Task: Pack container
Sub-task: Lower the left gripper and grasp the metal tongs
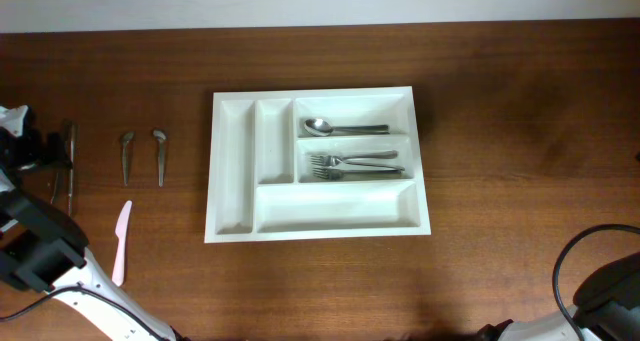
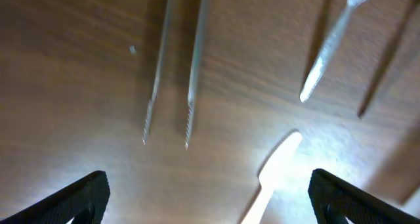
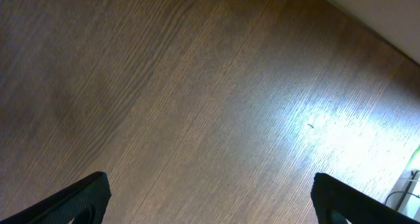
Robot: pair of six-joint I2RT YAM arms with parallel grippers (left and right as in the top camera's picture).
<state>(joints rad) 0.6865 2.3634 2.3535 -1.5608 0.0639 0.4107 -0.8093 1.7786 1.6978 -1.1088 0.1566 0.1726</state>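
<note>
Tray [image 1: 318, 235] sitting mid-table, part-filled. L gripper [image 2: 209, 198] hanging wide open over two thin knives [image 2: 195, 66] lying flat & close together, so it's risking grabbing both or slipping off. R gripper [image 3: 210, 198] idling open.

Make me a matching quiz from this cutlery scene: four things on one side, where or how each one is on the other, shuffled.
1. spoon inside the container
2. forks
3. plastic knife
4. bottom long compartment

A. empty
B. on the table, left of the container
C. top long compartment
D. middle long compartment

Pairs: 1-C, 2-D, 3-B, 4-A
</note>
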